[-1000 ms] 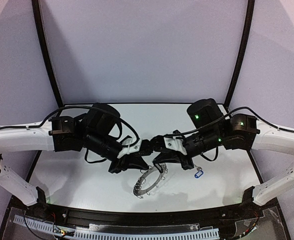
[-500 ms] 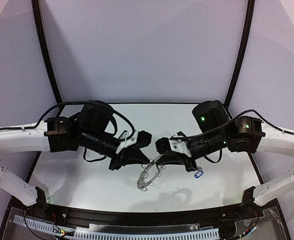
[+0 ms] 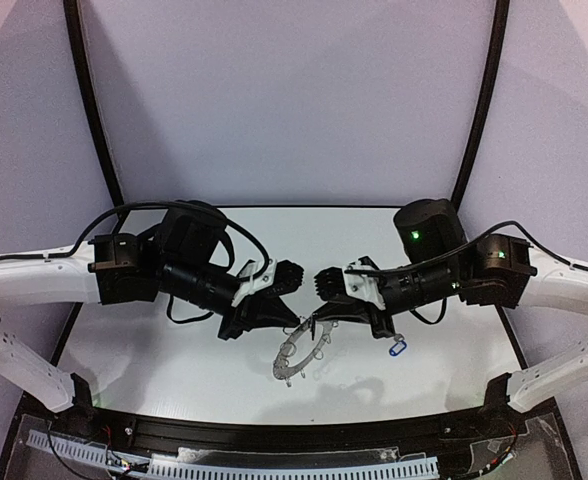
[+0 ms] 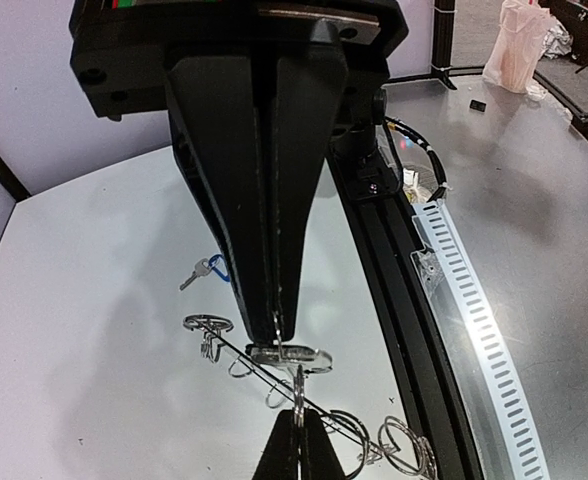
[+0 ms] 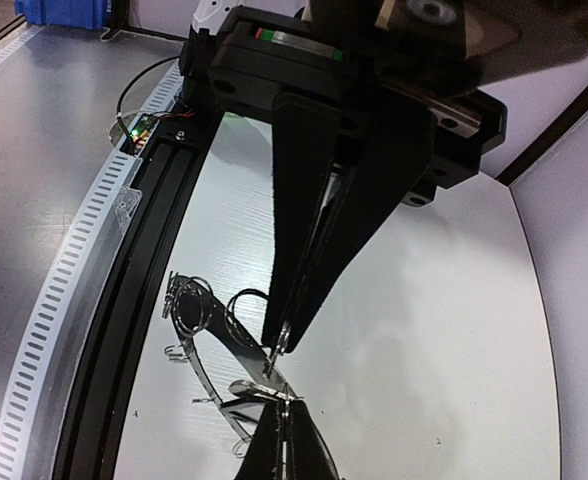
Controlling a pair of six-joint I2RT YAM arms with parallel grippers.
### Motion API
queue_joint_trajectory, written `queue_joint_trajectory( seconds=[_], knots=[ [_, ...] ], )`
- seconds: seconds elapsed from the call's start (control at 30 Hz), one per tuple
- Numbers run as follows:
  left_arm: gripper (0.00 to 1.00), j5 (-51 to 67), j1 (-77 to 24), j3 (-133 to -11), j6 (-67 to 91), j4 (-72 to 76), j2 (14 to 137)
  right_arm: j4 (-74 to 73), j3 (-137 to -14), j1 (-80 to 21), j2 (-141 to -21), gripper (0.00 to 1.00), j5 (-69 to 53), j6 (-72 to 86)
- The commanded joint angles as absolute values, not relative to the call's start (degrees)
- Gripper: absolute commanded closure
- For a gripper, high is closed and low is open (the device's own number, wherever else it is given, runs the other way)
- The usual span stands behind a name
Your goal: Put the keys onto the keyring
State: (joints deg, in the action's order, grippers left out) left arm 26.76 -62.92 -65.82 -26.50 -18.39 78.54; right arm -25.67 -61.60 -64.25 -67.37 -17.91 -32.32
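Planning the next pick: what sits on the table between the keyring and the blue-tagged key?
Nothing: bare white table between keyring and blue-tagged key, seen in the top view.

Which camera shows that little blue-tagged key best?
Left wrist: the blue-tagged key lies close, blade clear, tag half hidden by the right hand. Top view shows it only as a blue speck; right wrist view doesn't show it.

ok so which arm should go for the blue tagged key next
Probably right: the blue-tagged key lies close beside the right fingers, across from the left fingers. Both are shut on the keyring, so right would have to let go first.
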Motion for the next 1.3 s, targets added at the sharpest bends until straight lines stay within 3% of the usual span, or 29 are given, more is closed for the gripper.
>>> queue_joint_trajectory(
  seconds=[0.0,1.27],
  knots=[
    [0.99,27.4,-63.0,-66.6,-26.1,-17.5,77.5,-22.8,-60.5,-64.8,-65.6,1.00,-17.6,-31.8],
    [0.99,28.7,-63.0,-66.2,-25.8,-18.0,77.2,-22.8,-60.5,-67.1,-65.7,1.00,-13.5,-31.8]
  ],
)
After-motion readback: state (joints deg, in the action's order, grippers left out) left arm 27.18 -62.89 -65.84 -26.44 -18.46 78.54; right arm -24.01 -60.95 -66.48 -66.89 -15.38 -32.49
